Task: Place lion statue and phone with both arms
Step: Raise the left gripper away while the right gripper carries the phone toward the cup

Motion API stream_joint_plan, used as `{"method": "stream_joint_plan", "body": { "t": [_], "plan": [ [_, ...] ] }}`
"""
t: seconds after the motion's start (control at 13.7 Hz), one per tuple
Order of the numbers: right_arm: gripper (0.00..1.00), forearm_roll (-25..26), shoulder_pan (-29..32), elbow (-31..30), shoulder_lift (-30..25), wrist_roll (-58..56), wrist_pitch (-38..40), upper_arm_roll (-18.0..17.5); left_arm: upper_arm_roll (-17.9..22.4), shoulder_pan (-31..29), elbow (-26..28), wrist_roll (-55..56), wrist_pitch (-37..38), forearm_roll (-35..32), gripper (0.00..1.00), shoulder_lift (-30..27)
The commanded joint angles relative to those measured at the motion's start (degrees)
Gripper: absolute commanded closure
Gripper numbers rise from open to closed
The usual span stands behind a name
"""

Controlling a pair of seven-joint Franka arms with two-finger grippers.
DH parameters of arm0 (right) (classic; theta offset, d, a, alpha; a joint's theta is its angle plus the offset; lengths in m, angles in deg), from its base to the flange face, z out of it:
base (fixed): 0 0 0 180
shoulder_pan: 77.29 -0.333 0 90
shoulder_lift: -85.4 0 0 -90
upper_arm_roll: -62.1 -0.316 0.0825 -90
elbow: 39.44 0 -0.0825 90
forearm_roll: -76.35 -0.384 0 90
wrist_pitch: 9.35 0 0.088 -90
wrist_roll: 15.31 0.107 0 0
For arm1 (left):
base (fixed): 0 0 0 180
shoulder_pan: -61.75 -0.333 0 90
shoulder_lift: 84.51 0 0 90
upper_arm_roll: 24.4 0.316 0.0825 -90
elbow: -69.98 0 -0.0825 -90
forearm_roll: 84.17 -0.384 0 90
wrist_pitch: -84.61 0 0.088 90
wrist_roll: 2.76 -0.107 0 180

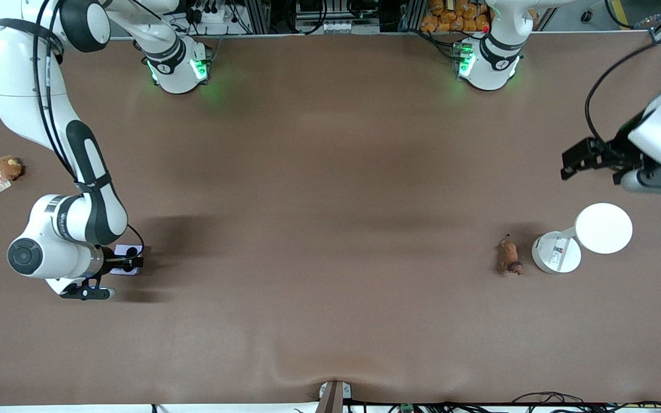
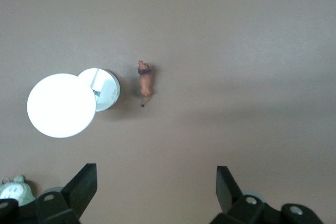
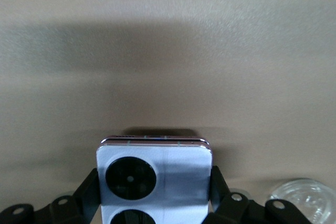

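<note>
The right claw is sitting low near the worktop's corner at the right arm's end, its black fingers clamped on the sides of the phone, a glossy, pale lavender square with round black camera circles. The left claw is hanging spread apart over the edge at the left arm's end. Below it, the slim reddish-brown lion statue is lying beside a smooth white round-headed lamp on the matte brown worktop, which is rippling slightly at its front edge.

phone mostly hidden under right gripper; its lower camera circle cut by right wrist view's edge. grey-green plush beside left gripper cut off. lion statue details too small.
</note>
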Motion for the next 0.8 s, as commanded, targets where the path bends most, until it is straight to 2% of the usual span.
{"method": "stream_joint_plan", "body": {
  "t": [0.0, 0.07, 0.15, 0.29, 0.37, 0.51, 0.73],
  "plan": [
    [0.51, 1.02, 0.98, -1.01, 0.0, 1.55, -0.33, -1.32, -0.01, -0.51, 1.3, 0.49, 2.6, 1.32, 0.0, -2.82],
    [0.2, 1.02, 0.98, -1.36, 0.0, 1.55, -0.33, -1.32, -0.01, -0.6, 1.83, 0.32, 4.62, 1.5, 0.0, -4.05],
    [0.0, 1.02, 0.98, -1.36, 0.0, 1.46, -0.33, -1.23, 0.08, -0.6, 2.44, 0.06, 4.72, 1.76, 0.0, -5.02],
    [0.0, 1.02, 0.98, -1.1, -0.35, 1.37, 0.28, -1.23, 0.08, -0.95, 3.58, -0.3, 4.9, 1.85, 0.0, -5.9],
    [0.0, 1.02, 0.81, -0.84, -0.79, 1.29, 0.55, -1.32, 0.25, -1.04, 6.11, -0.56, 4.29, 1.85, 0.0, -7.04],
    [0.0, 1.02, 0.72, -0.22, -3.32, 0.94, 1.95, -1.32, 0.26, -0.95, 7.37, -0.65, 3.76, 1.85, 0.0, -7.84],
    [0.0, 1.11, 0.46, 2.5, -6.84, 0.58, 6.07, -1.41, 0.69, -1.65, 4.22, -3.0, 3.76, 1.68, 0.0, -6.7]
  ]
}}
